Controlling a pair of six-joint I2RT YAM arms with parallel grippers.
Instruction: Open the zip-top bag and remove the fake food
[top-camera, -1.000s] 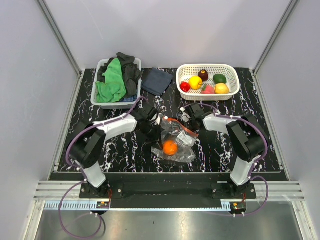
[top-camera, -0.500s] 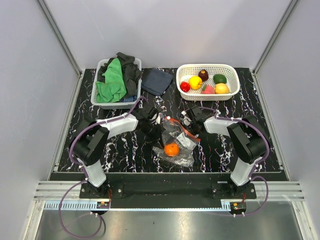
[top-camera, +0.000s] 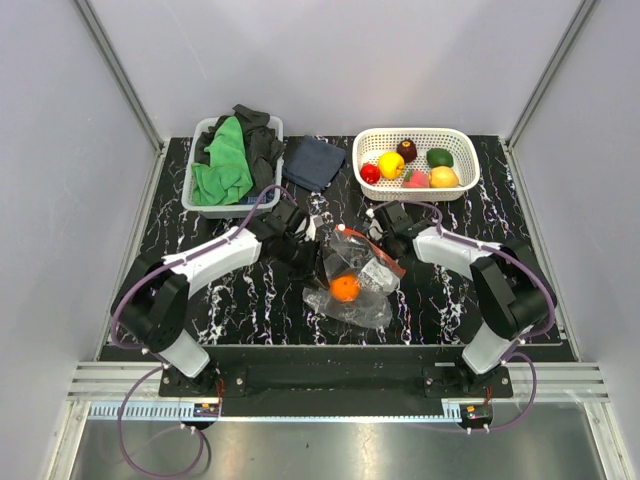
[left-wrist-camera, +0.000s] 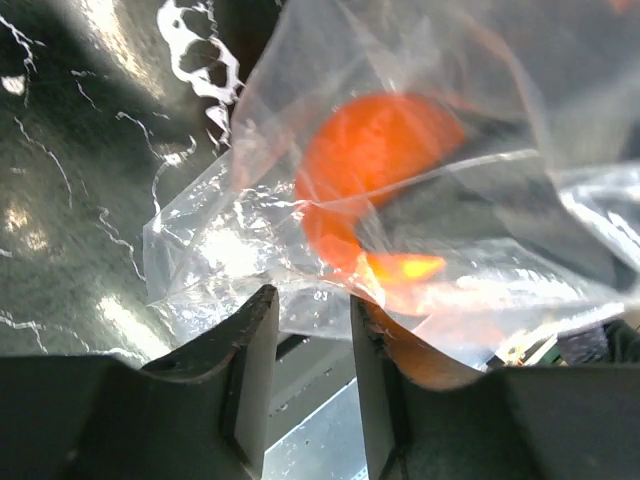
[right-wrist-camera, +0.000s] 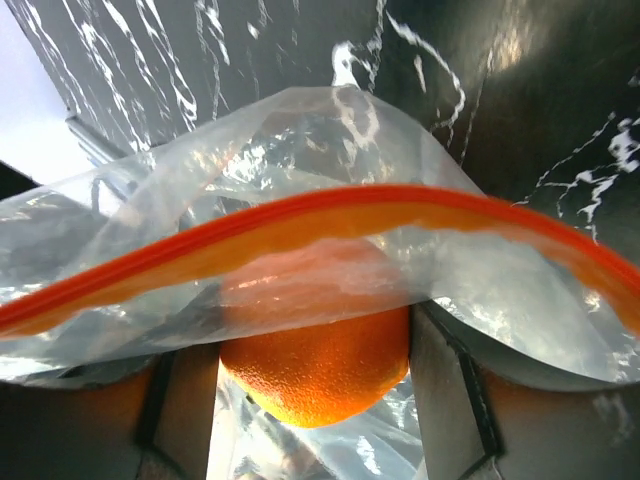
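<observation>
Zip-top bag (top-camera: 356, 270) on the surface (top-camera: 250, 300) between both arms, orange fake food (top-camera: 345, 288) inside. Right tool (right-wrist-camera: 312, 350) gapes, zip strip (right-wrist-camera: 330, 215) crosswise over it; left tool (left-wrist-camera: 313, 310) nearly together, grip on film unclear.

zip-top bag (top-camera: 365, 310): clear, crinkled, red-orange zip strip | fake food (top-camera: 345, 289): orange piece inside bag

The zip-top bag (top-camera: 365, 305) lies mid-bench (top-camera: 250, 300) with one fake food (top-camera: 345, 289) inside. Behind it, a basket (top-camera: 466, 166) on the right holds the other pieces (top-camera: 391, 165). A bin (top-camera: 189, 192) of cloths (top-camera: 225, 165) stands on the left, with a folded cloth (top-camera: 313, 162) between them.
</observation>
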